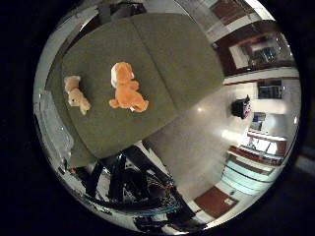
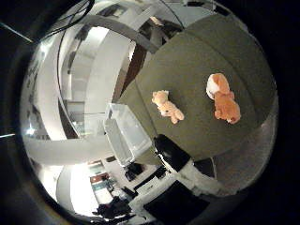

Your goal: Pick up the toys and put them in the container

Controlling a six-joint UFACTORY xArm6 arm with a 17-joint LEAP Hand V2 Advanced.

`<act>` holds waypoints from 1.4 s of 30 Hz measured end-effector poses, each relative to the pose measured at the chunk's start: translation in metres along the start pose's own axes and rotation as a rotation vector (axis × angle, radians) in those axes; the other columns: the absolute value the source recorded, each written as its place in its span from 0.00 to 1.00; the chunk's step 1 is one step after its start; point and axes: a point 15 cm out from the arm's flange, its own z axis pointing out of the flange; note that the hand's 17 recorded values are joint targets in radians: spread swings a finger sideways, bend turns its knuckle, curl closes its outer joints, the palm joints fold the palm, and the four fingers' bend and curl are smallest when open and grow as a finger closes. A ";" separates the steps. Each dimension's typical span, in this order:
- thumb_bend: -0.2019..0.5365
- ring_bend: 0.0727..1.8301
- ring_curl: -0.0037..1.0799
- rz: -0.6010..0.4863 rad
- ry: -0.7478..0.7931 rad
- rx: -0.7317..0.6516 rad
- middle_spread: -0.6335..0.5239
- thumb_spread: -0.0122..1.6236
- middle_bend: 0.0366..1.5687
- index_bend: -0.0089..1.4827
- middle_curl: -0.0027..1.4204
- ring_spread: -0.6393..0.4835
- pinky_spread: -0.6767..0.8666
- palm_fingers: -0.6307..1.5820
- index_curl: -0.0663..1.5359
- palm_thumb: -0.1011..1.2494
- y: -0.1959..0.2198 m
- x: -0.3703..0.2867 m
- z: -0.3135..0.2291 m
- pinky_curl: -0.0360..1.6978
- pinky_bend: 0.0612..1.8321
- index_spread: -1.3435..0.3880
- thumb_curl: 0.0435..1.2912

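Your hand (image 2: 187, 173) hangs high above the green table (image 1: 162, 59), well clear of everything; only a black and white part of it shows, so you cannot tell how its fingers are set, and it holds nothing visible. Both toys lie on the table, apart from each other: the pale toy (image 2: 167, 107) nearer the clear container (image 2: 125, 133) at the table's edge, the orange toy (image 2: 224, 99) further from it. You are at the approach step, neither toy picked. Next, judge a descent onto one toy, probably the pale one.
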 end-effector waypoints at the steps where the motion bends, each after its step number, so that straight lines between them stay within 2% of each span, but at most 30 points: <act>1: 0.24 0.18 0.25 0.008 0.000 -0.001 0.77 0.67 0.12 0.11 0.23 0.80 0.66 0.31 0.21 0.49 -0.002 0.004 0.007 0.07 0.33 0.74 0.23; 16: 0.24 0.20 0.24 0.105 -0.010 -0.027 0.75 0.66 0.13 0.11 0.24 0.78 0.68 0.31 0.21 0.50 -0.013 0.070 0.103 0.08 0.34 0.74 0.23; 23: 0.24 0.21 0.24 0.113 -0.018 -0.089 0.75 0.66 0.13 0.11 0.24 0.80 0.70 0.31 0.21 0.50 0.011 0.077 0.143 0.08 0.35 0.74 0.23; 36: 0.24 0.19 0.23 0.083 -0.008 -0.165 0.75 0.64 0.13 0.12 0.24 0.80 0.72 0.33 0.22 0.49 0.026 0.066 0.188 0.07 0.35 0.74 0.22; 39: 0.24 0.21 0.23 0.082 0.012 -0.185 0.74 0.64 0.14 0.11 0.24 0.79 0.72 0.35 0.22 0.49 0.031 0.069 0.193 0.07 0.36 0.74 0.22; 42: 0.24 0.23 0.24 0.085 0.028 -0.209 0.71 0.63 0.16 0.10 0.25 0.78 0.73 0.39 0.21 0.50 0.037 0.071 0.195 0.07 0.41 0.73 0.22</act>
